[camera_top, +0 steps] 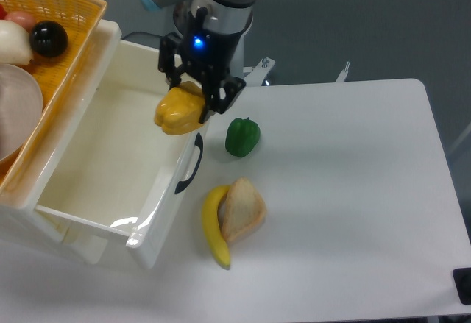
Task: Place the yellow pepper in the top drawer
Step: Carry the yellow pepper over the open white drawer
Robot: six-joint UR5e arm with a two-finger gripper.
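The yellow pepper (179, 111) is lumpy and golden-yellow. It is held in the air over the right front rim of the top drawer (88, 157). My gripper (197, 93) is shut on the pepper from above, its dark fingers on either side of the pepper's top. The drawer is a deep glossy white box, pulled open, with a dark curved handle (190, 164) on its front. The drawer's inside shows nothing in it.
A green pepper (242, 137) sits on the white table just right of the drawer front. A yellow banana (214, 229) and a piece of bread (242, 209) lie in front of it. An orange woven basket (51, 51) with several items stands at the left.
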